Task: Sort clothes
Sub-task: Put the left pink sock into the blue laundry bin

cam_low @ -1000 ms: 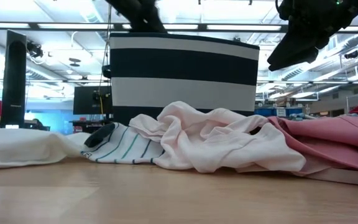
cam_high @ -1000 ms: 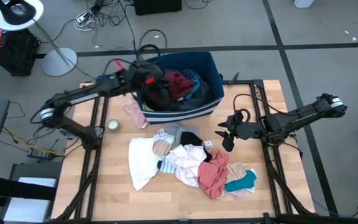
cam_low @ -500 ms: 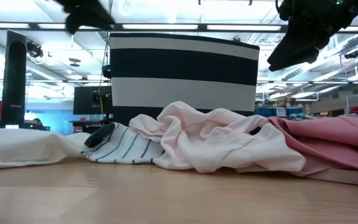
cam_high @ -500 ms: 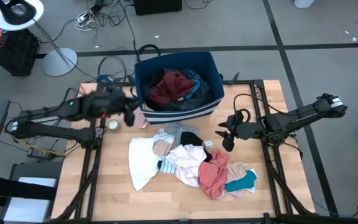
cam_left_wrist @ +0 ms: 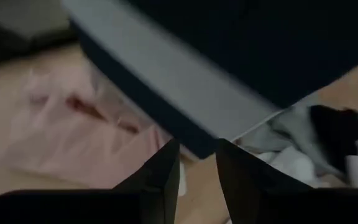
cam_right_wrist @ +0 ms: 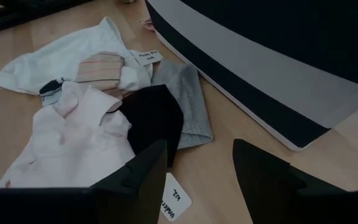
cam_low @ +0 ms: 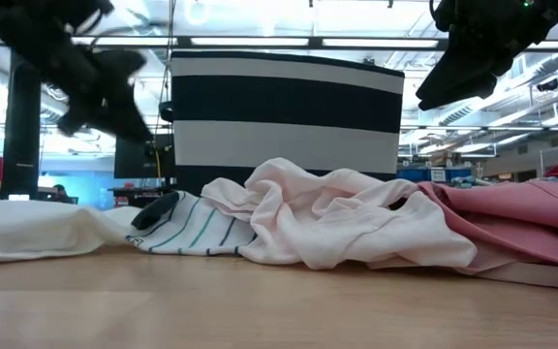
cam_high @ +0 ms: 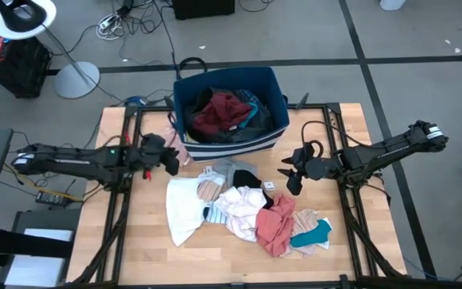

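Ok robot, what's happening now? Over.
Left gripper open, empty, beside the bin. Right gripper open, empty, above the clothes. Nothing blocking.

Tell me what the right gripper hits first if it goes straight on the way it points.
Probably the black garment. The right gripper stands open with nothing in it, and that garment lies just past its fingertips, the grey one beside it. Depth is hard to judge, so it could meet bare table first.

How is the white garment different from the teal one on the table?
The white garment is far larger than the teal garment. The white one lies spread at the left end of the pile; the teal one is bunched at the right end, beside a pink garment. Both lie on the table, outside the bin.
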Controlling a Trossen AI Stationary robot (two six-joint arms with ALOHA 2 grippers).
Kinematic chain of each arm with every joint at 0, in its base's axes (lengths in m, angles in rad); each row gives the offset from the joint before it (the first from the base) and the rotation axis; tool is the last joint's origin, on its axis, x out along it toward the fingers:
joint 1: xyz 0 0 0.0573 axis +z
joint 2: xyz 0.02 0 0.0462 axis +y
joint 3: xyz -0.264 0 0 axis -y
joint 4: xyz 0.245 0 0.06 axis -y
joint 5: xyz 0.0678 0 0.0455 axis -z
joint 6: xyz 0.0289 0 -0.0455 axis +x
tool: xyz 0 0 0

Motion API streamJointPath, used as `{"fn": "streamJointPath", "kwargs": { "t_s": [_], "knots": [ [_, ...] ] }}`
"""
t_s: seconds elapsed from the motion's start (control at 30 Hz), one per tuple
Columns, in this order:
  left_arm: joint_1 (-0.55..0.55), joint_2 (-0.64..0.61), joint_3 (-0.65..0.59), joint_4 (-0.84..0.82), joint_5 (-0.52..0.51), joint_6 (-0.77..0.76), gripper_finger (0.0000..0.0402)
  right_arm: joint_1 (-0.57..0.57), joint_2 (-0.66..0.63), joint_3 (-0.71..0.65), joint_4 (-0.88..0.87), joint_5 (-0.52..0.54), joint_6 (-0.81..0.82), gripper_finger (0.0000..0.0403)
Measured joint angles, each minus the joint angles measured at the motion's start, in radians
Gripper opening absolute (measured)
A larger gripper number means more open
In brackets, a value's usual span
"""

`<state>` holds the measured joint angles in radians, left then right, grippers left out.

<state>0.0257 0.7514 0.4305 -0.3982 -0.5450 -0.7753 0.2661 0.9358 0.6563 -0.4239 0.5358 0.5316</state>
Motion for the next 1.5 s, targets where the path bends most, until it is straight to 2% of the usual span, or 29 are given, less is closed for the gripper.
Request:
{"fn": "streamJointPath", "kwargs": {
  "t_s": [0.2,0.3,0.43,0.7,0.97,1.03,1.13,1.23,1.37,1.5],
  "knots": [
    [0.018,0.065,-0.149,0.237,-0.043,-0.048,0.011,0.0,0.0,0.0,0.002,0.0,-0.001,0.0185],
    [0.044,0.117,-0.19,0.304,-0.049,-0.054,0.011,-0.001,0.002,0.0,0.004,0.0,-0.001,0.0185],
    [0.072,0.201,-0.213,0.363,-0.051,-0.036,0.011,-0.001,0.013,0.0,0.003,0.003,0.0,0.0185],
    [0.102,0.351,-0.212,0.477,0.006,0.116,0.011,-0.002,0.028,0.0,0.009,0.022,0.0,0.0185],
    [0.125,0.47,-0.212,0.505,0.063,0.252,0.0102,-0.002,0.028,0.0,0.01,0.025,0.0,0.0185],
    [0.125,0.489,-0.209,0.522,0.072,0.264,0.0078,-0.002,0.028,0.0,0.01,0.025,0.001,0.0185],
    [0.121,0.488,-0.207,0.54,0.111,0.267,0.0019,-0.002,0.028,0.0,0.011,0.025,0.002,0.0185],
    [0.101,0.465,-0.18,0.525,0.178,0.278,0.0006,-0.002,0.028,0.0,0.01,0.025,0.002,0.0185],
    [0.063,0.418,-0.1,0.416,0.249,0.303,0.0002,-0.002,0.028,0.0,0.009,0.025,0.002,0.0185],
    [0.005,0.373,0.018,0.221,0.253,0.33,0.0001,-0.002,0.028,0.0,0.007,0.025,0.002,0.0185]
  ]
}}
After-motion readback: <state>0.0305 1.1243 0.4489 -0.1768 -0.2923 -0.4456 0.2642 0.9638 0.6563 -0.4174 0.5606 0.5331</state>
